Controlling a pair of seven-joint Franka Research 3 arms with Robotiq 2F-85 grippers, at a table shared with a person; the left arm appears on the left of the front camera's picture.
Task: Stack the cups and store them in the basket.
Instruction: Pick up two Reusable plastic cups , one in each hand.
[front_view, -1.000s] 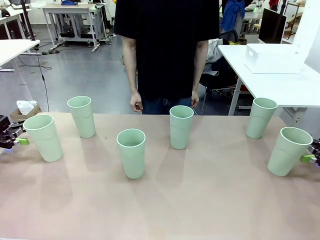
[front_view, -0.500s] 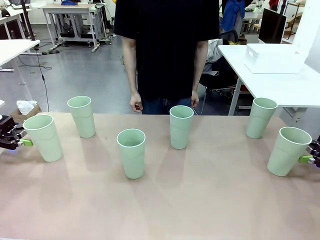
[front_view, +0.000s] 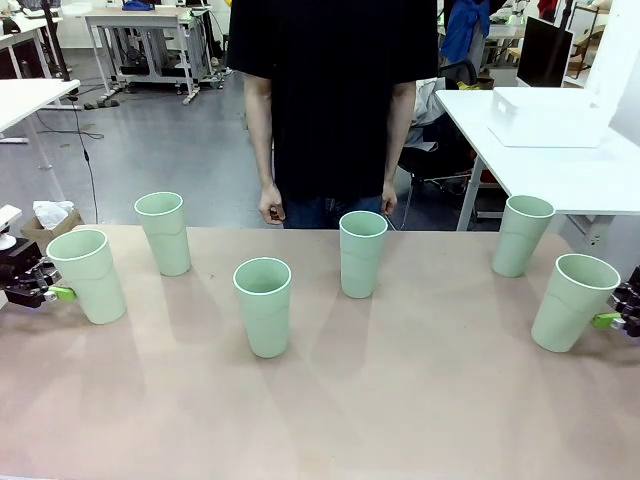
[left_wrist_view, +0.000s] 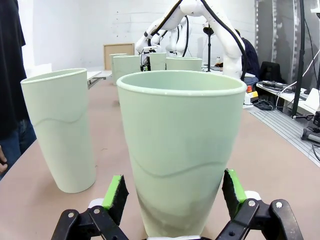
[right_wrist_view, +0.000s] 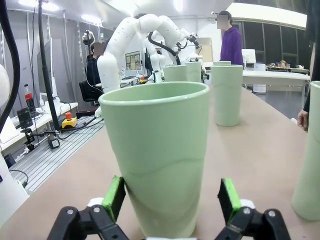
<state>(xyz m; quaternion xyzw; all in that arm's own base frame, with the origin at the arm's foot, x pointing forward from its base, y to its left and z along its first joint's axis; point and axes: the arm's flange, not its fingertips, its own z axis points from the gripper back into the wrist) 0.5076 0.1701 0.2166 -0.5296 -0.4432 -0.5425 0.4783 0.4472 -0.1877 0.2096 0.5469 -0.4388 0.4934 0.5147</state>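
At table (front_view: 400, 400) ends, L gripper (left_wrist_view: 174, 192), R gripper (right_wrist_view: 171, 197) gape round upright cups (front_view: 88, 275), rims up.

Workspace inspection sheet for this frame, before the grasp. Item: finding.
Surface: tan table, bare apart from the job's things.
Cups: six mint-green cups, all upright, apart, none stacked.
Basket: white basket on a white side table at far right, off the work table.
Clutter: nothing seen.
Grippers: left gripper open, fingers either side of the left-end cup; right gripper open, straddling the right-end cup.
Cables: black cable on the floor, back left.
Surroundings: person in a black shirt at the far edge, hands down; cardboard box on the floor at left.
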